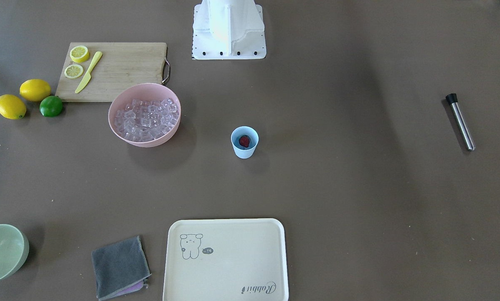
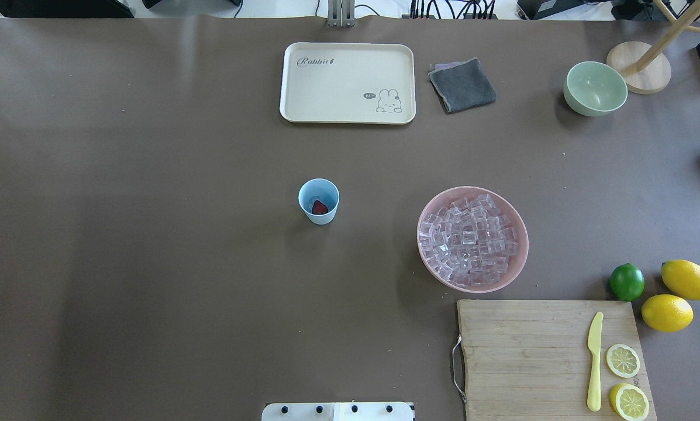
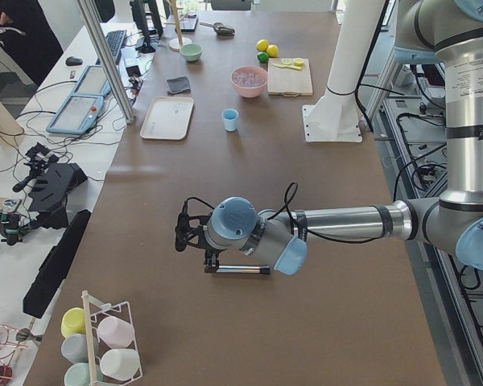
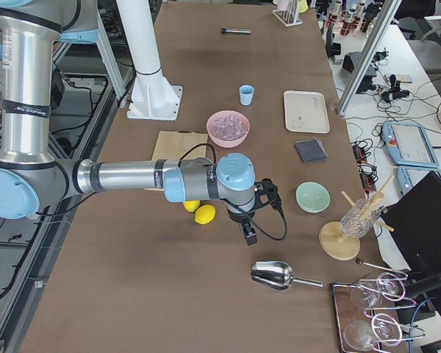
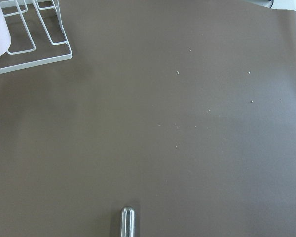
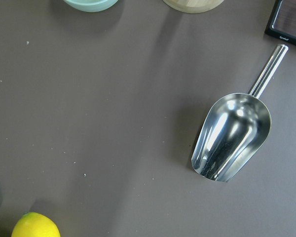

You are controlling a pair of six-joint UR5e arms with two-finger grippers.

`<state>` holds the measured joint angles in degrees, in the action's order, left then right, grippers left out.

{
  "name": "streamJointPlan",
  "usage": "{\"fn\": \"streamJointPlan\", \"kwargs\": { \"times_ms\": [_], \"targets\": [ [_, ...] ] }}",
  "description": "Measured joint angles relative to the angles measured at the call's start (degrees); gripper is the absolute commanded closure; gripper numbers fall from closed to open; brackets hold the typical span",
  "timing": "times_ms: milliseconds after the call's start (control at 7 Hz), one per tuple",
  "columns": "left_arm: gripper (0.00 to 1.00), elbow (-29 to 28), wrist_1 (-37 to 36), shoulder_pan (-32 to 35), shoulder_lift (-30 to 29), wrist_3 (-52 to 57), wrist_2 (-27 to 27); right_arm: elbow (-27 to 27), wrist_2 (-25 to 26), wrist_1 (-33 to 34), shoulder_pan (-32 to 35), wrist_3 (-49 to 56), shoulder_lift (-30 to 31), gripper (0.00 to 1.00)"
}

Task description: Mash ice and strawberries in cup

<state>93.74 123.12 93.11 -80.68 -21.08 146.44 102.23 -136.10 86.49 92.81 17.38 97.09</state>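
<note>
The light-blue cup [image 1: 244, 151] stands mid-table with one red strawberry [image 1: 244, 141] inside; the overhead view shows the same cup [image 2: 319, 215] and strawberry [image 2: 320, 207]. The ice [image 1: 146, 119] fills a pink bowl [image 1: 149, 142] beside the cup. My left gripper [image 3: 212, 260] appears only in the exterior left view, hanging at a steel muddler [image 3: 240, 270] far from the cup; it is open. My right gripper [image 4: 248, 234] appears only in the exterior right view, above the table near a metal scoop [image 4: 283, 276]; I cannot tell if it is open or shut.
A cutting board [image 1: 120, 71] carries lemon halves and a yellow knife, with lemons [image 1: 35, 89] and a lime [image 1: 51, 106] beside it. A cream tray [image 1: 227, 259], grey cloth [image 1: 119, 267] and green bowl [image 1: 1, 251] line the far edge. The muddler [image 1: 461, 122] lies on my left.
</note>
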Motion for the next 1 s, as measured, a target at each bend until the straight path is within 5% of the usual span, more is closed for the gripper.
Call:
{"fn": "streamJointPlan", "kwargs": {
  "times_ms": [1000],
  "targets": [
    [0.01, -0.2, -1.4, 0.0, 0.8, 3.3, 0.0, -0.8, 0.2, 0.2, 0.0, -0.2, -0.5, 0.00]
  ]
}}
